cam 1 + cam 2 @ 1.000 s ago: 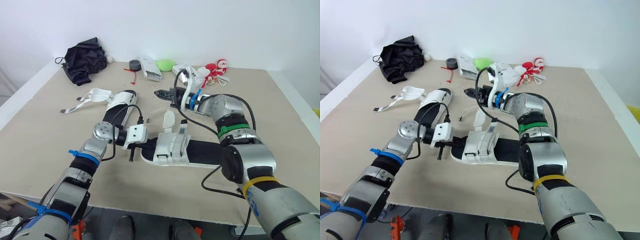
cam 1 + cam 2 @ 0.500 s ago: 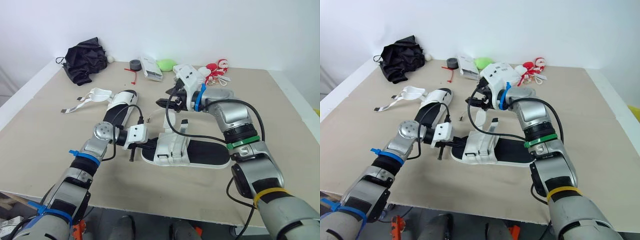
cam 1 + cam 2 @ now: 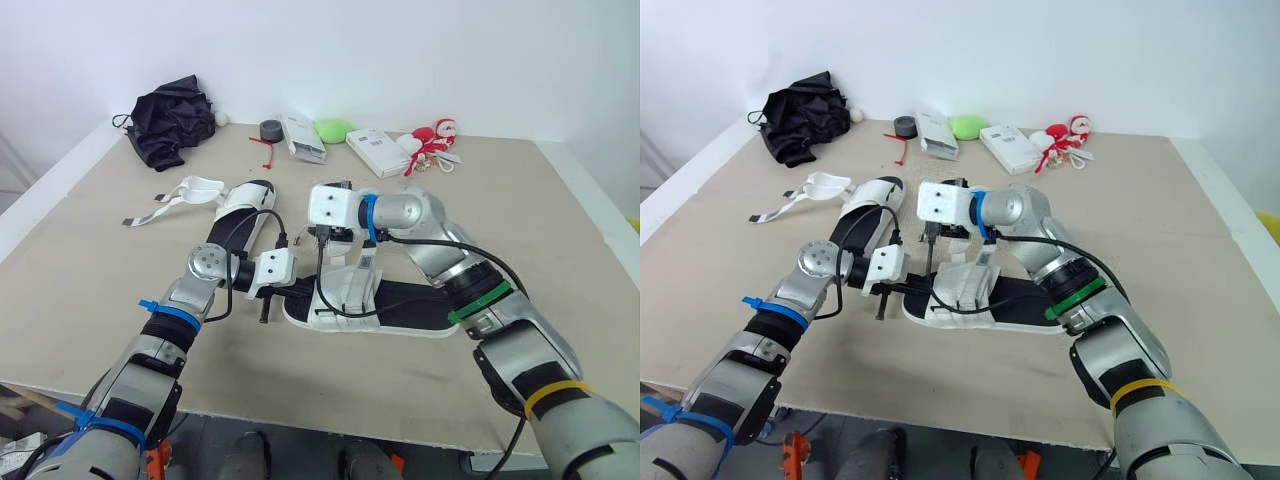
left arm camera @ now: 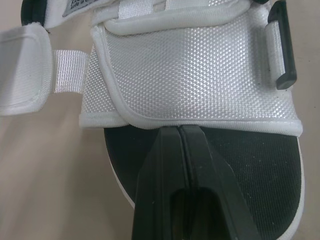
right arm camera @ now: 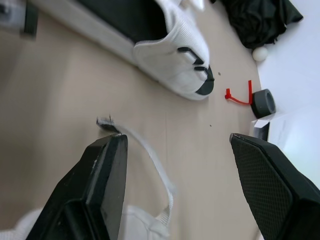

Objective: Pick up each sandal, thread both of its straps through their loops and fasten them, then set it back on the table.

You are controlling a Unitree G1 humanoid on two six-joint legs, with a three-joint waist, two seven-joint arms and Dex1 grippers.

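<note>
The right gripper [image 5: 177, 139] has turned roughly in place and now hangs over the near sandal [image 3: 365, 300], which lies flat at front centre.

- **Right gripper:** fingers spread wide.
- **Left gripper [image 4: 180, 131]:** fingers pressed together, tips resting on the footbed against the white upper.
- **Step in hand (judged):** approach to the loose strap [image 5: 150, 156].
- **Next move:** descend and close on its free end.

The right wrist view shows the strap beneath the gap, which the wrist housing covers in the head views. The second sandal [image 3: 240, 205] lies behind, unfastened.
</note>
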